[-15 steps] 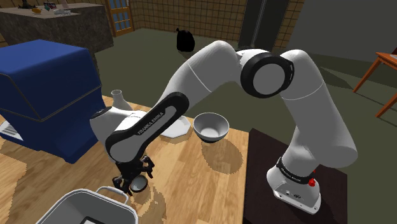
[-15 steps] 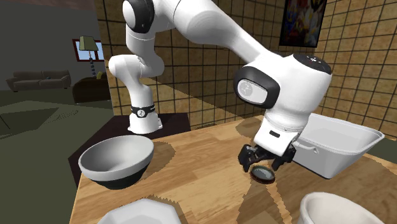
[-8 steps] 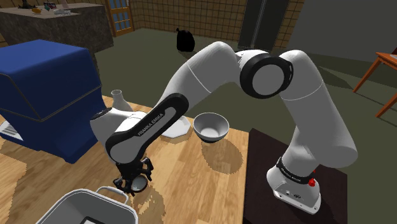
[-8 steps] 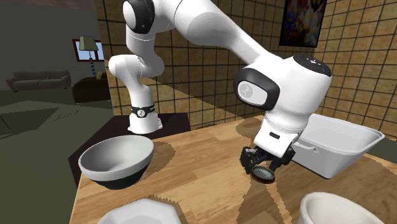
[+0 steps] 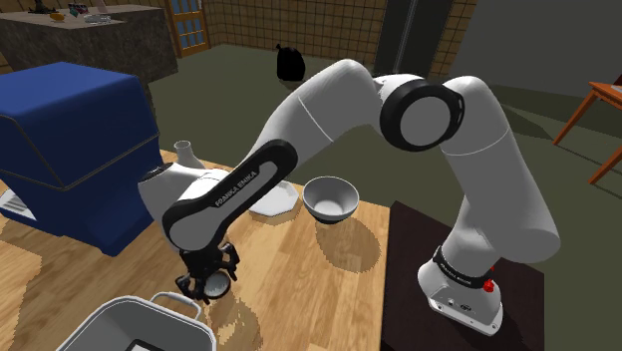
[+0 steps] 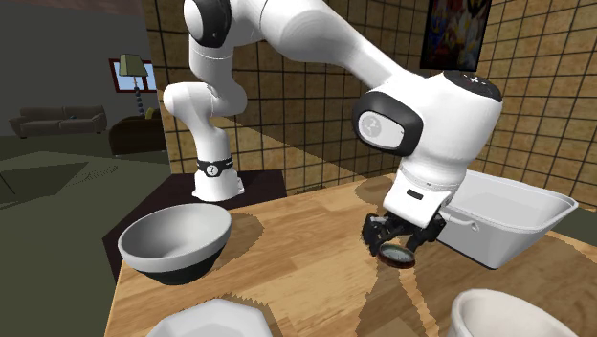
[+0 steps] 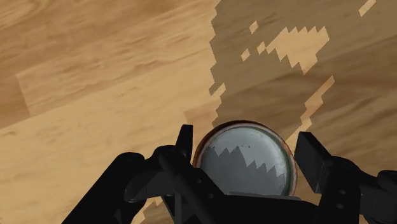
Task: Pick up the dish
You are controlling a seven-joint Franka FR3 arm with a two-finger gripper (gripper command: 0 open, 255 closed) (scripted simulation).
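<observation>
Dish [image 7: 245, 162] is pinched at its rim inside the hand [image 7: 245, 136], fingers closed onto it; a tilt could let it slip out.

Clasping the small round dish [image 7: 245, 159] between the fingers [image 7: 184, 145], leaving no gap there. Being crowded on one side by the white bin [image 5: 125, 321], its handle [image 5: 177, 301] just beside the fingers. Looking onto bare wooden tabletop [image 5: 329, 299] below the fingers and on the side away from that bin. Standing well apart from the grey bowl [image 5: 330, 197], the white plate [image 5: 277, 205] and the blue box [image 5: 70, 140], all farther off across the tabletop.
</observation>
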